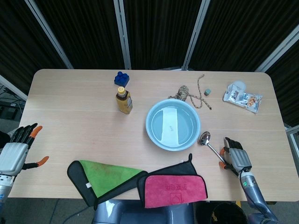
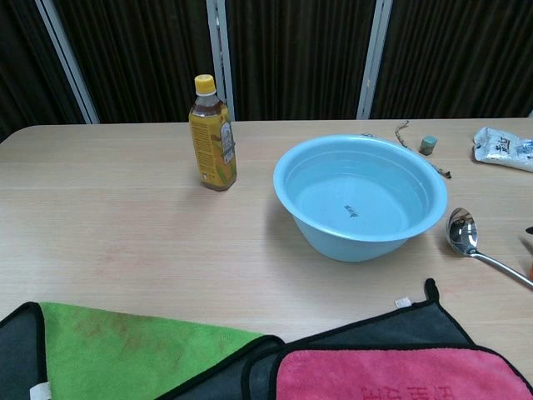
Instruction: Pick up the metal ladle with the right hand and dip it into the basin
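Note:
The metal ladle (image 1: 206, 138) lies flat on the table just right of the light-blue basin (image 1: 150, 125). Its bowl (image 2: 461, 232) sits near the basin's rim (image 2: 360, 140), and its handle runs toward the front right. My right hand (image 1: 236, 157) rests on the table at the end of that handle, fingers stretched forward and thumb beside it, with no grip visible. The chest view catches only its fingertips (image 2: 530, 231) at the right edge. My left hand (image 1: 16, 150) hangs off the table's left edge, fingers apart and holding nothing. The basin appears to hold clear water.
A tea bottle (image 1: 124, 100) stands left of the basin with a blue block (image 1: 121, 78) behind it. Coiled rope (image 1: 189, 93), a small cube (image 1: 207, 92) and a snack packet (image 1: 243, 98) lie at the back right. Green (image 1: 105, 177) and pink (image 1: 175, 189) cloths cover the front edge.

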You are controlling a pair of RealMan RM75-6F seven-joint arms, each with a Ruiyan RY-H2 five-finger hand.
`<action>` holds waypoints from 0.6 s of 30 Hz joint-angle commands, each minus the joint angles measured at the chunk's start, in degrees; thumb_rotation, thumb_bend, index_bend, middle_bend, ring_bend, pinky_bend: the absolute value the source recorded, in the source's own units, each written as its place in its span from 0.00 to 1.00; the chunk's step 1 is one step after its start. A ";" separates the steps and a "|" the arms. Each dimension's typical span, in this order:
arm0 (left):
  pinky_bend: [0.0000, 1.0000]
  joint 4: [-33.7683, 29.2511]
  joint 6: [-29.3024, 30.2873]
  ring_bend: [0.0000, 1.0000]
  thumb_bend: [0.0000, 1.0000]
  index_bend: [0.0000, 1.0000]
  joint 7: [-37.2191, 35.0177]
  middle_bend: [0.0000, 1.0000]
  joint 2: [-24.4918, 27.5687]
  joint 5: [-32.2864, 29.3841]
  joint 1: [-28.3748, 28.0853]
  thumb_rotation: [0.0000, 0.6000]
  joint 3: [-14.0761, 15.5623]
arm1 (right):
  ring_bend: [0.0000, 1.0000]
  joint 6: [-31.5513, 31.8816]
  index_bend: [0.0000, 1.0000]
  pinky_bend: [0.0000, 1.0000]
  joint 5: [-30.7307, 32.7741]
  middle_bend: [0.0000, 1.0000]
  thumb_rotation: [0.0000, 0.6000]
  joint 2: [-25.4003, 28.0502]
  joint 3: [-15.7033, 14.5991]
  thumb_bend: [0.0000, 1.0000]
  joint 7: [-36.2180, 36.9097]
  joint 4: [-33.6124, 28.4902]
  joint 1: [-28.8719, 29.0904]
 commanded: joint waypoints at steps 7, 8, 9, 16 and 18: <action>0.00 0.15 0.06 0.00 0.21 0.00 0.57 0.00 -0.15 -0.88 0.04 0.74 -0.33 | 0.00 -0.67 0.51 0.00 -0.92 0.00 1.00 -2.35 -0.07 0.27 1.85 3.71 0.58; 0.00 0.14 0.01 0.00 0.21 0.00 0.62 0.00 -0.15 -0.91 0.02 0.74 -0.33 | 0.00 -0.67 0.51 0.00 -1.03 0.00 1.00 -2.55 -0.10 0.29 2.01 4.06 0.61; 0.00 0.13 -0.02 0.00 0.22 0.00 0.66 0.00 -0.15 -0.94 0.00 0.74 -0.33 | 0.00 -0.59 0.53 0.00 -1.17 0.00 1.00 -2.72 -0.12 0.31 2.16 4.35 0.62; 0.00 0.15 0.03 0.00 0.22 0.00 0.48 0.00 -0.12 -0.99 -0.01 0.74 -0.36 | 0.00 0.29 0.59 0.00 -1.95 0.00 1.00 -3.24 -0.15 0.38 2.94 5.55 0.54; 0.00 0.14 0.17 0.00 0.22 0.00 0.37 0.00 -0.07 -0.84 0.03 0.74 -0.32 | 0.00 0.42 0.61 0.00 -2.03 0.00 1.00 -3.02 -0.10 0.40 2.80 5.38 0.55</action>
